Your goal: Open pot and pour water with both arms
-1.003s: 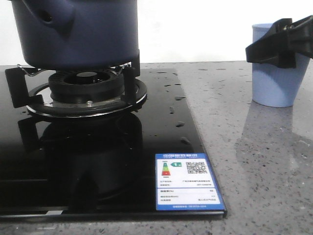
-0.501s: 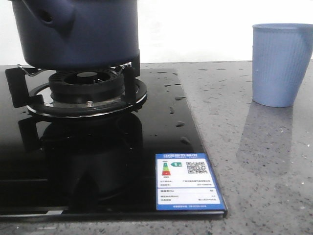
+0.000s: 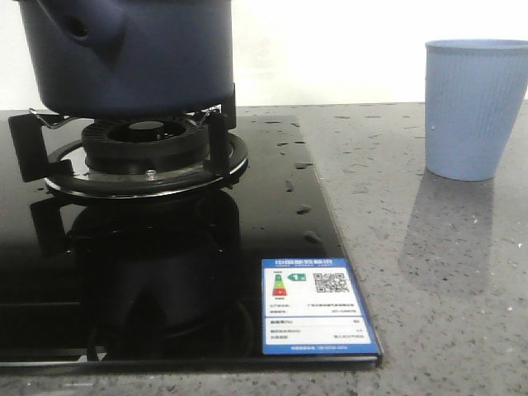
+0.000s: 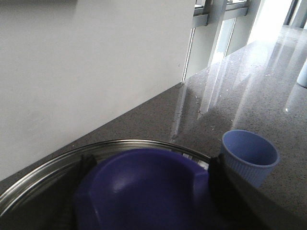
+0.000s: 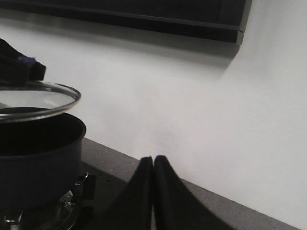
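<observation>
The dark navy pot (image 3: pixel 132 58) stands on the gas burner (image 3: pixel 144 157) at the far left; it also shows in the right wrist view (image 5: pixel 38 163). Its glass lid (image 5: pixel 38 98) with a steel rim (image 4: pixel 120 143) hangs just above the pot's open mouth. My left gripper (image 4: pixel 151 165) is shut on the lid's blue knob (image 4: pixel 144 191), one finger on each side. My right gripper (image 5: pixel 153 160) is shut and empty, raised to the right of the pot, facing the white wall. Neither gripper shows in the front view.
A pale blue ribbed cup (image 3: pixel 474 107) stands on the grey counter (image 3: pixel 437 272) at the right; it also shows in the left wrist view (image 4: pixel 249 155). The black glass cooktop (image 3: pixel 165 272) carries water drops and an energy label (image 3: pixel 318 307). A white wall runs behind.
A few seconds ago my right gripper was in front of the cup at the right edge of the front view; it has since left that view. The pot and cup have not moved.
</observation>
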Robot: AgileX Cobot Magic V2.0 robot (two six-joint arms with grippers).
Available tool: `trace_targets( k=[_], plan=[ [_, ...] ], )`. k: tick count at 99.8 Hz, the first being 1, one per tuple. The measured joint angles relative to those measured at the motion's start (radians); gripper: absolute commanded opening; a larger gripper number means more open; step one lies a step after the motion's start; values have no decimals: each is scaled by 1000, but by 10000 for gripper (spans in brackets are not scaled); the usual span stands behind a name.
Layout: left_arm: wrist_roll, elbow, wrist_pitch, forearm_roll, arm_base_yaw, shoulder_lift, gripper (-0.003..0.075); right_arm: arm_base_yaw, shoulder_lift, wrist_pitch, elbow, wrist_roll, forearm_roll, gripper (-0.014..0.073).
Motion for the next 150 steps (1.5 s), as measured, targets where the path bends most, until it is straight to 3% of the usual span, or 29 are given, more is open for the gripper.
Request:
trace_targets(
  k=[84, 91, 103, 108, 114, 121, 128, 150],
  plan=[
    [41, 0, -61, 29, 0, 83, 273, 0, -22, -6, 0, 21, -54, -67],
    [41, 0, -61, 29, 0, 83, 348, 0, -22, -6, 0, 21, -54, -67],
    [42, 0, -64, 11, 0, 83, 571, 0, -22, -6, 0, 21, -54, -67],
    [42, 0, -66, -10, 0, 83, 620, 0, -22, -6, 0, 21, -54, -68],
    [42, 0, -72, -37, 0, 83, 627, 0, -22, -6, 0, 21, -54, -67],
    [42, 0, -76, -48, 0, 73, 601, 0, -22, -2, 0, 21, -54, -67],
    [40, 0, -80, -52, 0, 46, 524, 0, -22, 0, 0, 21, -54, -67],
    [-92, 15, -153, 20, 0, -164, 56, 0, -78, 37, 28, 35, -76, -67]
  ],
)
